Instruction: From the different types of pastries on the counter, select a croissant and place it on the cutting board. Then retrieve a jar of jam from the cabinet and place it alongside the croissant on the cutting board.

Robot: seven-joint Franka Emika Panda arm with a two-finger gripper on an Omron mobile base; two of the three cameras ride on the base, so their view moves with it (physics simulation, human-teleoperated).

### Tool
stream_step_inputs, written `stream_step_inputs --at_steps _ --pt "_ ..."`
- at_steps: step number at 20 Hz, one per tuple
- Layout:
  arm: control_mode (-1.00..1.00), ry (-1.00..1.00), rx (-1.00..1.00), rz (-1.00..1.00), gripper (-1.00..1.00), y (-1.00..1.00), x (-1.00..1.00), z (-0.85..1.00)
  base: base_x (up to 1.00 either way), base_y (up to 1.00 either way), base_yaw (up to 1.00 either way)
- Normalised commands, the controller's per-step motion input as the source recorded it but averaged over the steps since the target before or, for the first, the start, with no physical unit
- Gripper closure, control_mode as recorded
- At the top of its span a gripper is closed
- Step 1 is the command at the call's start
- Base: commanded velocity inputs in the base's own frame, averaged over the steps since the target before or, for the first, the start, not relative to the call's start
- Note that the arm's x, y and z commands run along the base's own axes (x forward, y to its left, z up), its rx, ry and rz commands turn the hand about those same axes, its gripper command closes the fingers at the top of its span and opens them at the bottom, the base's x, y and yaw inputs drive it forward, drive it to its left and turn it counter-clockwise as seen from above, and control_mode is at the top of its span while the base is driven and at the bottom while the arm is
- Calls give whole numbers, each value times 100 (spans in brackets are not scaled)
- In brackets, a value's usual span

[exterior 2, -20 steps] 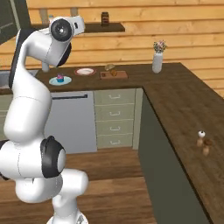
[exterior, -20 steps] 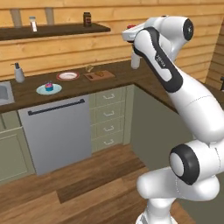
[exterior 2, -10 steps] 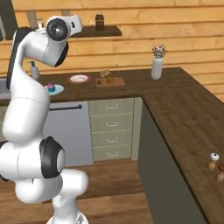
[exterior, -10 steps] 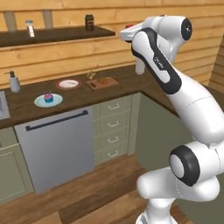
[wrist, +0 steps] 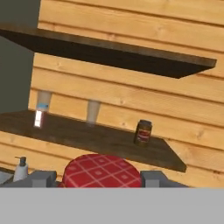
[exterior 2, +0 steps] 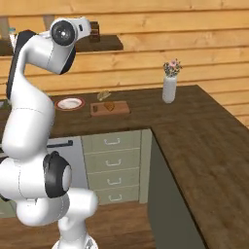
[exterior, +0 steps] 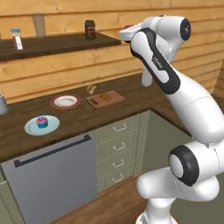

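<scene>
Pincer clamped on the jam jar: in the hand view its two grey fingers sit tight against either side of a red checked lid, and I see no gap between them and the jar. From the base cameras I see the arm raised high, the hand up at the level of the wall shelf, well above the counter. A taller dark jar with a red label stands on that shelf; it is not mine.

Down on the counter the croissant lies on the cutting board, near its middle. A red-rimmed plate sits just beside the board, and a pink cupcake rests on a pale blue plate further along. A white vase with flowers stands well apart, towards the corner.

I judge the jar to be stiff, smooth and likely slippery, heavy for its size, and breakable if dropped from this height. My hold looks to be across the lid or just under it, so I would keep the squeeze firm and steady and avoid tilting the hand. The croissant is soft and flaky, so I would set the jar on bare board beside it, not against it
</scene>
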Motion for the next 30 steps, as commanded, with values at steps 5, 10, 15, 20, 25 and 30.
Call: stream_step_inputs --at_steps 5,10,15,20,25,30 --pt "100 0 0 0 100 0 0 0 100 -20 -10" --pt "100 0 0 0 100 0 0 0 94 -18 -10" --pt "100 0 0 0 100 0 0 0 -19 0 -3" --pt "100 0 0 0 100 0 0 0 -37 0 -6" --pt "100 0 0 0 100 0 0 0 0 0 -13" --pt "100 0 0 0 100 0 0 0 -1 0 -13"
